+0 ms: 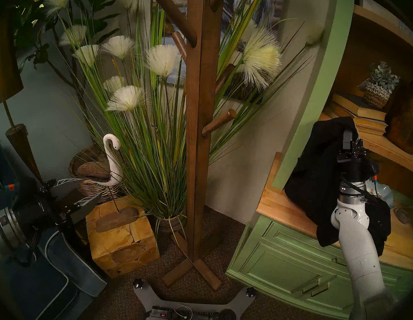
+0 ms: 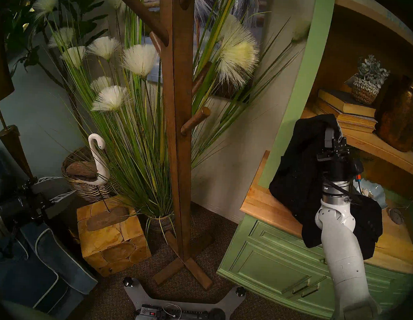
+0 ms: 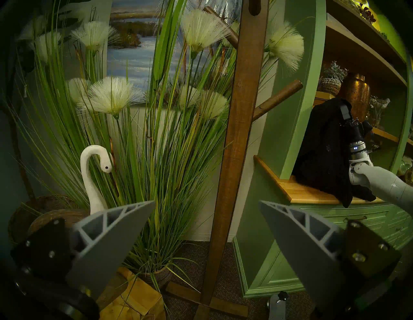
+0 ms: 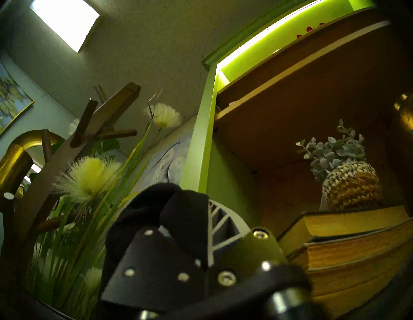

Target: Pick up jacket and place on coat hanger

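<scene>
The right gripper [image 1: 347, 134], jaws clamped on a fold of the black jacket [image 1: 321, 168], holds it up while limp, light cloth below trails on the wooden counter [image 1: 282, 206]. The coat stand [image 1: 197, 131] waits leftward; the left gripper [image 3: 207, 223] stands open, empty.

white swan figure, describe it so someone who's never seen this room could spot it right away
Start at the tall brown coat stand in the middle of the head view and look lower left, past the potted grass with fluffy cream blooms. The white swan figure stands on a thin rod above a blocky wooden cube, in front of a wicker basket. Only it has a hooked neck.
</scene>
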Controlling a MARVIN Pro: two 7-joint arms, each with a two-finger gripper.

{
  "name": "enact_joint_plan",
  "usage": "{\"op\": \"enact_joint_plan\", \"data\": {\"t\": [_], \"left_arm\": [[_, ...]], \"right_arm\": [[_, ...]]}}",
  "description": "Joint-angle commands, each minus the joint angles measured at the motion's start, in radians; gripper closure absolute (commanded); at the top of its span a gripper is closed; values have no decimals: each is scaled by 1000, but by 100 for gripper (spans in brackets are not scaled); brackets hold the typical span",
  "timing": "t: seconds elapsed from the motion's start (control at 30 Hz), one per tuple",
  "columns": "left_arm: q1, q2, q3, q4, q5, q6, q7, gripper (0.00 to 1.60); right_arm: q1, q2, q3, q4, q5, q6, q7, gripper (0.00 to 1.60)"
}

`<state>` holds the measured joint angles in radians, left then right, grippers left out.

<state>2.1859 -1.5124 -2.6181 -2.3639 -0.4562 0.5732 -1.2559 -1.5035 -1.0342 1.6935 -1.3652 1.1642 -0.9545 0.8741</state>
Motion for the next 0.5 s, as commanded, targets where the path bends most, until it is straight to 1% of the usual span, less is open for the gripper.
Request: {"op": "enact_joint_plan", "data": {"t": [0.0,0.03,0.1,0.13,0.17,0.23,0.37,0.4,0.43,0.47], "left_arm": [[-5,2,2,-12,-8,-1,-6,0],[-5,2,2,-12,-8,-1,-6,0],[-5,1,2,-12,-8,-1,-6,0],[-5,1,2,-12,-8,-1,-6,0],[-5,1,2,-12,-8,-1,-6,0],[-6,1,2,-12,-8,-1,-6,0],[-6,1,2,-12,-7,-1,-7,0],[-6,1,2,-12,-8,-1,-7,0],[-6,1,2,-13,-8,0,-7,0],[-7,1,2,-13,-8,0,-7,0]], "right_arm": [[72,-13,-18,-94,19,-5,87,160],[61,-19,-14,-131,28,-5,114,160],[64,-27,-23,-146,32,-5,109,160],[60,-33,-25,-171,37,-5,119,160],[77,-34,-38,-137,29,-5,83,160],[71,-46,-41,-181,41,-5,107,160],[94,-70,-56,-224,60,-5,100,160],[93,-75,-54,-242,66,-5,110,160],[100,-80,-57,-241,66,-5,98,160],[96,-77,-57,-258,64,-5,102,160]]}}
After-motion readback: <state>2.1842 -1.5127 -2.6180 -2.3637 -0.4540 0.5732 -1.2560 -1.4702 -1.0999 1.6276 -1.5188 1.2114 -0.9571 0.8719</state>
